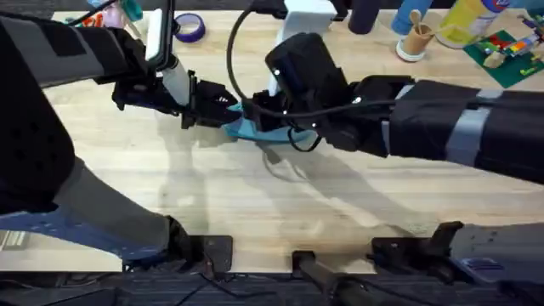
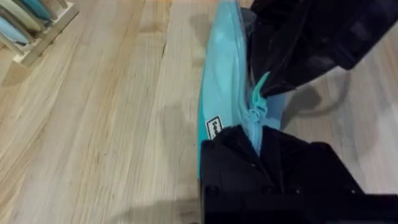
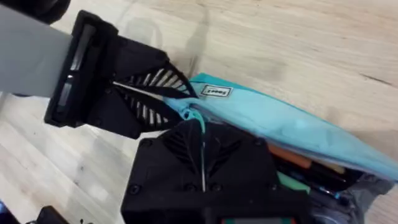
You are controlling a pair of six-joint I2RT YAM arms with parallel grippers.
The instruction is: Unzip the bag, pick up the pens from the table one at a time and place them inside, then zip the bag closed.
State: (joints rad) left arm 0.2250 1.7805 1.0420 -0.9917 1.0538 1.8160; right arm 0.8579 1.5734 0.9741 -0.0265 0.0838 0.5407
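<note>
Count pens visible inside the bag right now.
2 at least: an orange pen and below it a green pen, both inside the open bag. A third may be hidden behind the right gripper.

bag mostly hidden under arms

Bag lying on the bench near its middle, between the left end effector at its left end and the right end effector over it; pens inside the bag.
</note>
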